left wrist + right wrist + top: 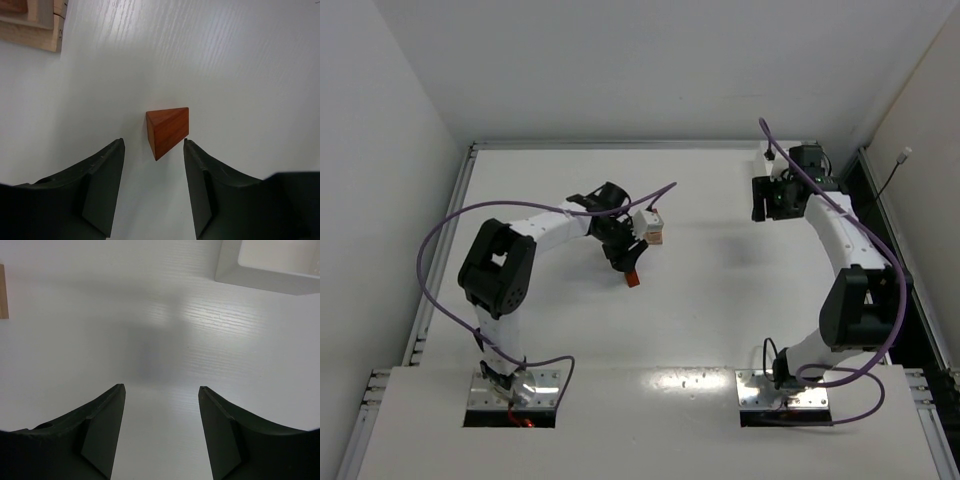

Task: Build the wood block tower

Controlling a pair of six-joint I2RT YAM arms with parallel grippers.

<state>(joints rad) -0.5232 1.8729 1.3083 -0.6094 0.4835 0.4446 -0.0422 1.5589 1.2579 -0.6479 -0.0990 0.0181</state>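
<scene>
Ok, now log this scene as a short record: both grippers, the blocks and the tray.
left gripper: open, one finger on each side of the wedge, not closed on it
reddish-orange wedge: lying on the table, apart from the other blocks
pale wooden blocks: stacked, at the far left of the left wrist view
right gripper: open, nothing between its fingers
white tray: only a corner shows, ahead and to the right of the right gripper

- The left arm (498, 268) is folded near the left edge of the counter (720, 300), forearm reaching toward its middle.
- The left gripper (152, 143) points down, jaws partly open.
- The right arm (845, 240) stretches along the right edge toward the far right corner.
- The right gripper (161, 388) faces down, jaws apart.
</scene>
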